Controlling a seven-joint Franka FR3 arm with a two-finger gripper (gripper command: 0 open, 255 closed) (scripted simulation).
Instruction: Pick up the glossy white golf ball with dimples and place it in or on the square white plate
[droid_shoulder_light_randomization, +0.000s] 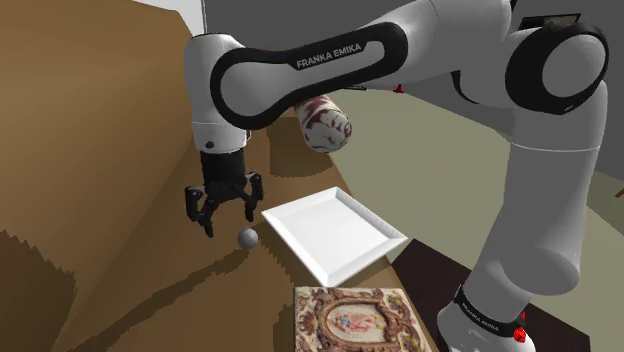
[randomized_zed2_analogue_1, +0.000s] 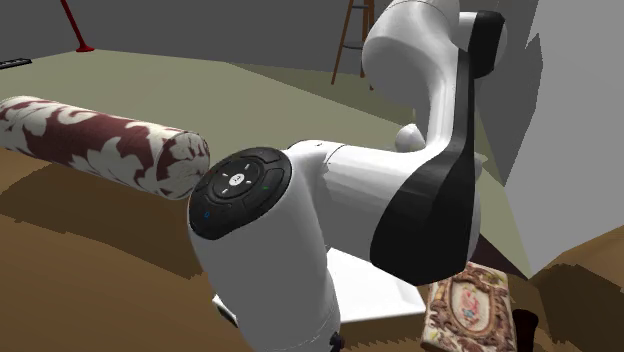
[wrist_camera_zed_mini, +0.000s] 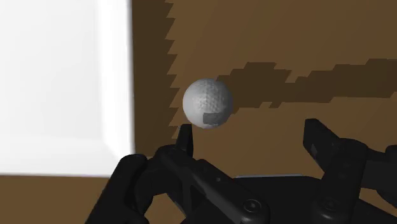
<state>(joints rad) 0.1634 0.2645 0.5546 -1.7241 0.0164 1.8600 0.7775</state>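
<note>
In the shoulder view the arm (droid_shoulder_light_randomization: 330, 60) reaches over the brown desk (droid_shoulder_light_randomization: 100, 200) and the hand (droid_shoulder_light_randomization: 230, 222) hangs just above it, released and empty. The ball (droid_shoulder_light_randomization: 246, 237) rests on the desk just below and a little to the view's right of the hand, close to the left corner of the plate (droid_shoulder_light_randomization: 333, 233). A patterned bolster (droid_shoulder_light_randomization: 325, 122) lies beyond the plate, and an ornate panel (droid_shoulder_light_randomization: 355, 320) lies nearer the stand.

In the second exterior view the arm (randomized_zed2_analogue_1: 300, 220) blocks most of the scene. An edge of the plate (randomized_zed2_analogue_1: 385, 295) shows under it, with the bolster (randomized_zed2_analogue_1: 100, 140) on the desk (randomized_zed2_analogue_1: 80, 250) behind and the panel (randomized_zed2_analogue_1: 465, 310) beside the plate.

In the wrist view the hand (wrist_camera_zed_mini: 251, 137) looks down at the ball (wrist_camera_zed_mini: 207, 103), which is grey-white and dimpled. The fingers (wrist_camera_zed_mini: 186, 136) stand well apart and touch nothing. The ball is not centred: it sits ahead of the finger on the plate's side, not in the gap. The plate (wrist_camera_zed_mini: 57, 83) has its rim near the ball, with a strip of desk (wrist_camera_zed_mini: 286, 51) between them.

The step in hand looks like lining up for the grasp. To do it well, the hand should likely shift toward the plate until the ball sits midway between the fingers, then come straight down and close across its widest part. A nudge from one finger would probably send it rolling, and the finger on the plate's side should stay off the rim.
</note>
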